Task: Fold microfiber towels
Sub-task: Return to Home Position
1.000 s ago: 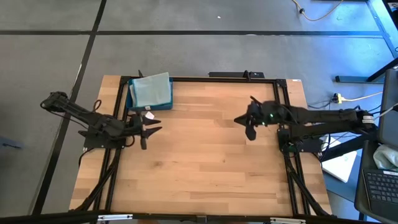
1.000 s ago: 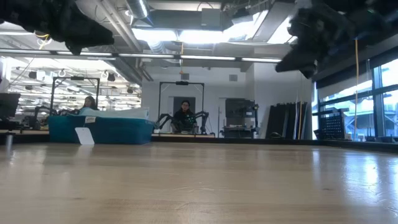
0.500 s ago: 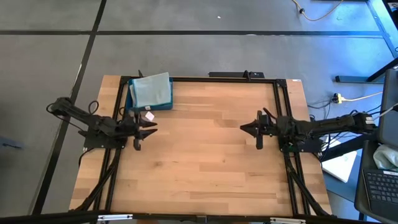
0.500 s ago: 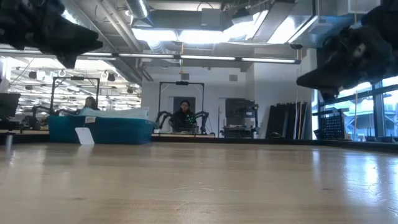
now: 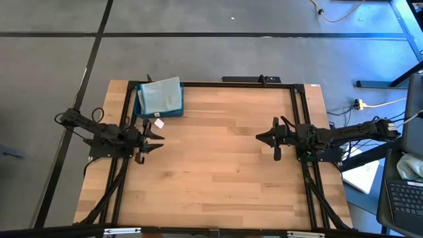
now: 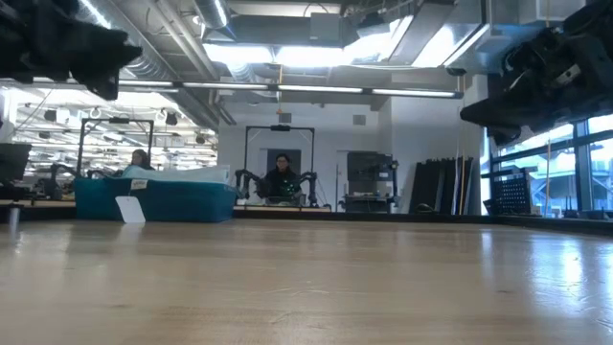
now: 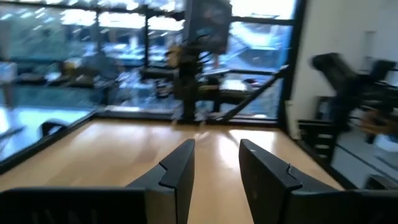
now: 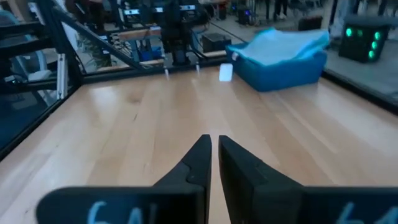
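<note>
A folded pale blue microfiber towel point(image 5: 162, 96) lies on top of a stack in the dark blue tray point(image 5: 140, 106) at the table's far left; the right wrist view shows the towel point(image 8: 280, 38) and tray point(image 8: 283, 68) too. My left gripper point(image 5: 160, 141) hovers open near the left edge, just on the near side of the tray, pointing level across the table with nothing between its fingers point(image 7: 180, 168). My right gripper point(image 5: 259, 137) hovers shut at the right side, pointing level toward the left; its fingers point(image 8: 199, 155) hold nothing.
A white tag point(image 5: 158, 123) hangs at the tray's near side. A black frame point(image 5: 301, 119) runs along the table's edges. The bare wooden top point(image 5: 211, 165) stretches between the two grippers. In the low view, a person sits far behind the table point(image 6: 281, 180).
Both arms have drawn back and sunk. My left gripper has gone toward the table's left edge and lower, staying open. My right gripper has gone toward the right edge and down, tipping up to point level, staying shut. The towels and tray have not moved.
</note>
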Tool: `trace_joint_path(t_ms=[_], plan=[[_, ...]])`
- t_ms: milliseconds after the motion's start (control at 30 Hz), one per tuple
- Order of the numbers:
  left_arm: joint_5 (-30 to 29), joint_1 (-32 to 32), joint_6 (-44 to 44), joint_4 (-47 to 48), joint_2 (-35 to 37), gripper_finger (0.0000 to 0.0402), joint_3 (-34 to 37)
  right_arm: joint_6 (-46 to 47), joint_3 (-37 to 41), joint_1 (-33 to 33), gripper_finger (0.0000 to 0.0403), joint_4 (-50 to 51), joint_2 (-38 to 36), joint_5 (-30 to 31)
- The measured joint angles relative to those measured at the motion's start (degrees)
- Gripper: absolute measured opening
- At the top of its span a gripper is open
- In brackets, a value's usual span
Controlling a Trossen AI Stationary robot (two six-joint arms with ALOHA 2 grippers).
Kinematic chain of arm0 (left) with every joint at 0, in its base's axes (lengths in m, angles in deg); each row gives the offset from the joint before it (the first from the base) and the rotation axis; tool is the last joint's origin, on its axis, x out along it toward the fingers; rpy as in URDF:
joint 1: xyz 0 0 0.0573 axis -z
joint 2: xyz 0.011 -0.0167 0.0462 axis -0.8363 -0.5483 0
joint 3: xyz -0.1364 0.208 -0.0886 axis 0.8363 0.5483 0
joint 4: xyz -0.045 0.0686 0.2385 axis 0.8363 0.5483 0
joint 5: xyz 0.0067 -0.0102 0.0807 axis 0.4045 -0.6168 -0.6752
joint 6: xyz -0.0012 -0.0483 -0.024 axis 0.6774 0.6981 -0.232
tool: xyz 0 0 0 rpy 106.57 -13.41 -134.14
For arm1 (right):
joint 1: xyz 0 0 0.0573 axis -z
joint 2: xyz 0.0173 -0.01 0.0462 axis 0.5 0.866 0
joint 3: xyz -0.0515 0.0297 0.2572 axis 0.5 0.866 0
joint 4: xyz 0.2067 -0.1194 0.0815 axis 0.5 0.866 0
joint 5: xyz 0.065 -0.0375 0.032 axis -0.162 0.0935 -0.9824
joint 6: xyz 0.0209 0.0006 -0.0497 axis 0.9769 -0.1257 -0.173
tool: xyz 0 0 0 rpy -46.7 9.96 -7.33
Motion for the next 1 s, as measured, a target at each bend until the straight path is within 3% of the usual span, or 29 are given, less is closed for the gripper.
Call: trace_joint_path(t_ms=[133, 300, 533, 700, 933, 1000], plan=[[4.74, -0.18, -4.08, -1.27, 0.77, 0.0116, 0.00, -3.26, 0.00, 0.00, 0.0033, -2.38, 0.02, -2.62], [5.05, -1.86, -4.52, -1.30, 0.77, 0.0116, 0.00, -4.39, 0.00, 0.00, 0.0033, -1.85, 0.06, -5.24], [8.32, -6.61, -3.72, -0.06, 0.77, 0.0115, 0.00, -6.87, 0.00, 0.02, 0.0033, -0.53, -2.32, -3.79], [10.20, -9.27, -3.08, 1.69, 0.77, 0.0100, -0.80, -5.02, 0.00, 0.02, 0.0033, 8.96, -9.80, -3.64], [10.26, -10.25, -1.85, 11.29, 0.80, 0.0073, -5.57, -4.08, 0.00, 0.02, 0.0033, 21.52, -24.12, -2.83], [11.02, -10.25, -1.52, 11.32, 0.79, 0.0067, -5.64, -4.25, -0.02, 0.02, 0.0033, 21.10, -26.92, -2.87]])
